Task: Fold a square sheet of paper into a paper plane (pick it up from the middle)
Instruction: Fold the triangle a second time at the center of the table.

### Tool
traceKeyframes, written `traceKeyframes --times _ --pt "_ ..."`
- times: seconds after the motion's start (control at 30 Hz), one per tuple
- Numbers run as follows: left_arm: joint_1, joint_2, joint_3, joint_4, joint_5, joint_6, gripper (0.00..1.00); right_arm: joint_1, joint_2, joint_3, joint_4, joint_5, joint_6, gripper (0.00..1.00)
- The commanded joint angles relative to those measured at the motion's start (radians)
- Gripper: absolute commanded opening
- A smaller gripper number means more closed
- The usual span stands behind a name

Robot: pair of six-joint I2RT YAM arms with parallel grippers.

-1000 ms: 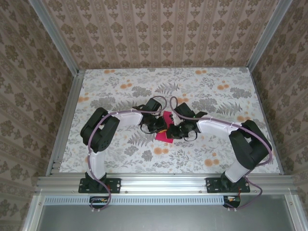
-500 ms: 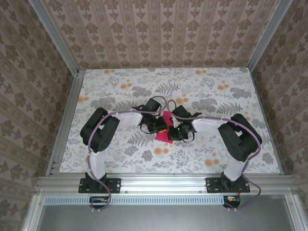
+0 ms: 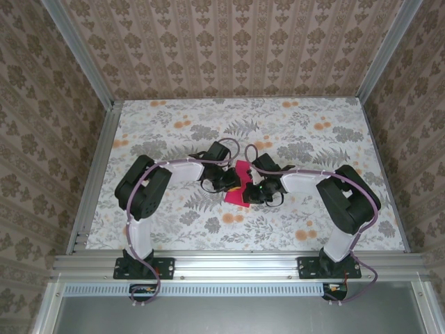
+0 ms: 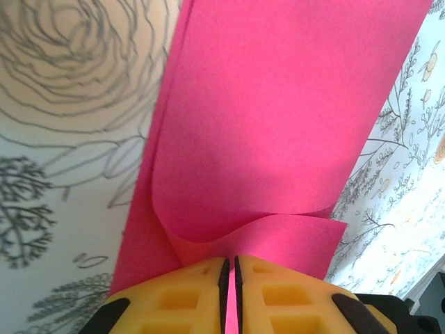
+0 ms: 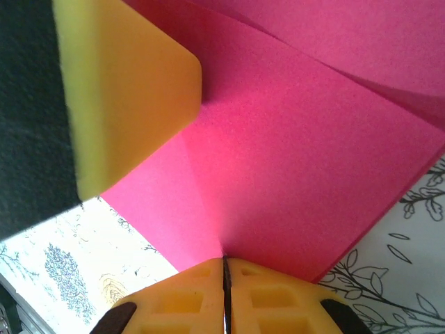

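The left gripper [image 4: 229, 278] is clamped on the left edge of the thin magenta-pink square sheet of paper [image 4: 278, 118], which is doubled into a narrow strip with a curled upper layer. The sheet lies over the middle of the grey-floral tablecloth [image 3: 174, 132], its long axis running away from the arm bases, far end leaning right. The right gripper [image 5: 224, 278] pinches its right edge. Since a second ago the right elbow has swung in toward the sheet, which stayed put.

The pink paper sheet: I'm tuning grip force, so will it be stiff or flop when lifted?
Probably floppy: the sheet curls into a loose loop just beyond the left claw. Likely very light: narrow edge pinches by that claw and the right claw seem to hold it.
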Motion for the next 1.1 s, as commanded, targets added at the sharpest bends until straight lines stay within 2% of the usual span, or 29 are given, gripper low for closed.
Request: traceKeyframes --times 0.0,0.33,0.7,0.9,1.07 --pt "0.050 0.032 -0.002 -0.053 -0.060 0.057 0.15 0.002 0.065 -0.064 -0.148 0.079 -0.015 0.10" --pt "0.118 0.079 0.068 -0.073 -0.048 0.122 0.15 0.002 0.070 -0.067 -0.155 0.086 -0.014 0.10" --pt "0.168 0.045 0.144 -0.089 -0.057 0.177 0.15 0.002 0.067 -0.067 -0.151 0.082 -0.009 0.11" --pt "0.139 -0.063 0.050 -0.027 -0.028 0.174 0.16 0.002 0.067 -0.070 -0.143 0.075 -0.003 0.10" --pt "0.055 -0.106 -0.009 0.007 -0.010 0.146 0.15 0.002 0.067 -0.076 -0.128 0.060 0.007 0.09"
